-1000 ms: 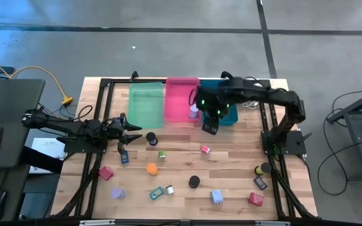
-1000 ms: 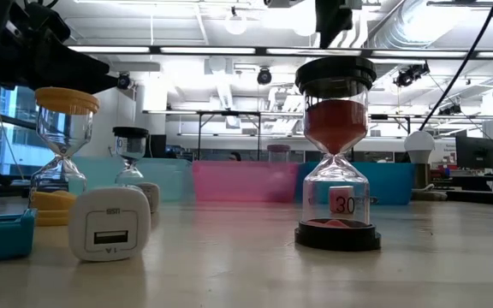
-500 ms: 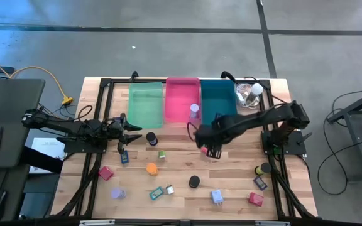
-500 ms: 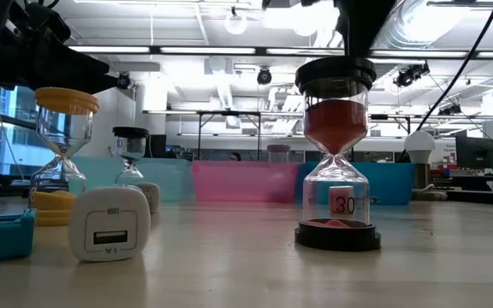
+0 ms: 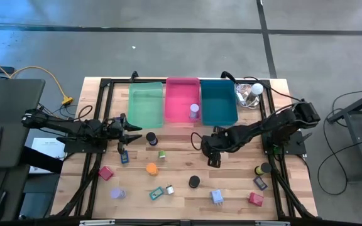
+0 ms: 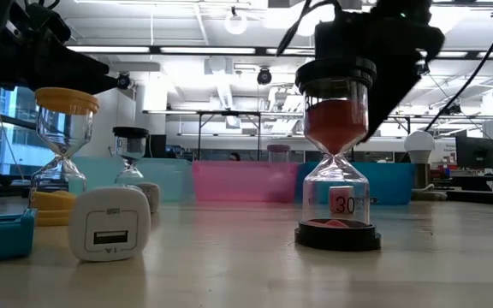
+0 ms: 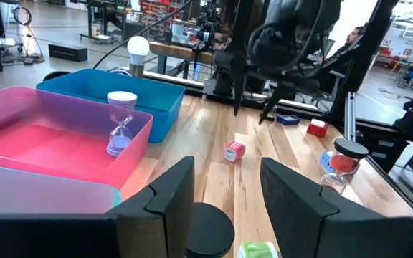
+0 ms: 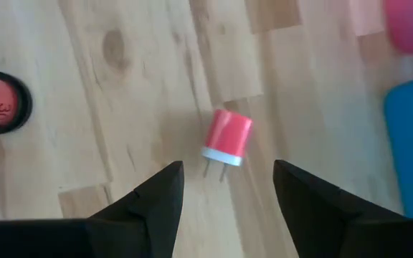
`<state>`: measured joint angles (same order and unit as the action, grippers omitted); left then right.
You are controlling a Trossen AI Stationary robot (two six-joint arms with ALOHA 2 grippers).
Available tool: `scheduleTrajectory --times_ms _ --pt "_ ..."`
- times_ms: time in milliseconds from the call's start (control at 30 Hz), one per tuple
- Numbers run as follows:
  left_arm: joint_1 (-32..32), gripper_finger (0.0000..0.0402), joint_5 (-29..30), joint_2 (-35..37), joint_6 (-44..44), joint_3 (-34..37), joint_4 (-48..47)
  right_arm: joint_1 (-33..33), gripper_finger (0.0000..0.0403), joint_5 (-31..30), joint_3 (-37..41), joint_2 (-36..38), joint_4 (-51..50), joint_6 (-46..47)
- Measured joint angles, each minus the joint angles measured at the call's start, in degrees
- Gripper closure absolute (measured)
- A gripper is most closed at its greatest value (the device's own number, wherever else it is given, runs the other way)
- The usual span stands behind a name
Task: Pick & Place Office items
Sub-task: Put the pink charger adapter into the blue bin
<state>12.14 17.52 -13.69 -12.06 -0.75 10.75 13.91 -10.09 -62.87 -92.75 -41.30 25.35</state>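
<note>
Pink plug [image 8: 228, 137] lying on table [image 5: 231, 182] at 6 o'clock of pink tray [image 5: 180, 94]. Right gripper [image 8: 224, 188] hovering above, fingers apart. You're risking prongs snagging, plug rolling. Left gripper [image 7: 228, 195] waiting, fingers apart.

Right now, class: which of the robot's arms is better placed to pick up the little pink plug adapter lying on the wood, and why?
The right. Its gripper hangs open directly above the pink plug adapter, jaws either side of it. The left gripper sits across the table near the green tray.
</note>
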Motion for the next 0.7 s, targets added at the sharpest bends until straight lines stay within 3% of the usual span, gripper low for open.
scheduleTrajectory --times_ms 233,700 --pt "0.0 0.0246 0.0 0.0 -1.8 0.0 0.0 -0.6 0.0198 0.2 5.0 0.0 8.9 -2.6" --pt "0.0 0.0246 0.0 0.0 -1.9 0.0 0.0 -0.9 0.0198 -0.2 8.1 0.0 15.9 -1.5"
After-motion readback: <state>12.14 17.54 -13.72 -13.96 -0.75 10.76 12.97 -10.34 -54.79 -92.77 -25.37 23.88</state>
